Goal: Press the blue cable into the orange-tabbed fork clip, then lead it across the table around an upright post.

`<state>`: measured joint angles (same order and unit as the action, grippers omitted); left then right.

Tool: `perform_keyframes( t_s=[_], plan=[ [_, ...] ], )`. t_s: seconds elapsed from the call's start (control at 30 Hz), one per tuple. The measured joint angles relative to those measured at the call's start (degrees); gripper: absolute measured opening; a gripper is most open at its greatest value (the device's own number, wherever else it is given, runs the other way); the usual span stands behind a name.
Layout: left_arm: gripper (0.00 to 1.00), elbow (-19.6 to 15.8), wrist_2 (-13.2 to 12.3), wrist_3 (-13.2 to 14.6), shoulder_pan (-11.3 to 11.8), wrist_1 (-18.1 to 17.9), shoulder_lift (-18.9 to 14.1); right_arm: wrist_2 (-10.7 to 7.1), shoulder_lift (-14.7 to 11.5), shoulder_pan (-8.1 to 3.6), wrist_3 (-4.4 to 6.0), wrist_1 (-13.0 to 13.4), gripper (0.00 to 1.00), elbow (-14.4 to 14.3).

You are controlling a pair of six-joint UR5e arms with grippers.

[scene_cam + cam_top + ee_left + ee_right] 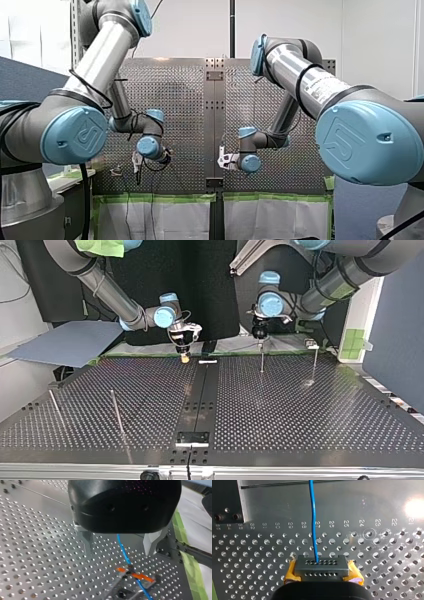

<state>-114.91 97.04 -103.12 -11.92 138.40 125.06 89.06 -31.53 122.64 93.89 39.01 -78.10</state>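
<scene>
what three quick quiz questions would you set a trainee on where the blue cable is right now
1. True or false: my right pincer has its yellow pads shut on a grey connector block from which the blue cable leads.
2. In the left wrist view, what does the blue cable cross ahead of my left pincer? A: the orange-tabbed clip. B: a green cup. C: a red hook.
3. Fill in: my left pincer's fingers stand ____, with the cable passing between them.

Key: 1 true; 2 A; 3 open.
</scene>
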Motion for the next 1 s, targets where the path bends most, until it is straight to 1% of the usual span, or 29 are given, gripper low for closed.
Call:
perform_keyframes(
  t_s=[0.1,0.2,0.47,0.6,0.77,0.87,1.0],
  plan=[
    [1.00,1.06,0.24,0.03,-0.44,0.38,1.69,-0.01,0.01,0.00,0.00,-0.11,0.00,0.01],
    [1.00,1.75,0.43,-0.12,-0.86,0.61,2.46,-0.02,0.01,0.00,0.00,-0.19,0.00,0.01],
    [1.00,3.66,2.00,-0.29,-1.91,1.17,2.74,-0.02,0.03,0.00,0.00,-0.16,0.00,0.01],
    [1.00,5.51,2.98,-0.43,-2.58,2.24,2.77,-0.02,0.03,0.01,0.00,-0.12,0.00,0.02],
    [1.00,7.63,3.33,-0.45,-3.15,4.01,3.37,-0.02,0.05,0.00,0.01,-0.05,0.00,0.01],
    [1.00,9.11,4.08,0.17,-3.37,5.41,4.59,-0.02,0.06,0.00,0.01,-0.03,0.00,0.02],
    [1.00,10.90,5.95,1.88,-3.46,7.58,6.70,-0.02,0.08,-0.08,0.01,-0.12,0.00,0.02]
  ],
)
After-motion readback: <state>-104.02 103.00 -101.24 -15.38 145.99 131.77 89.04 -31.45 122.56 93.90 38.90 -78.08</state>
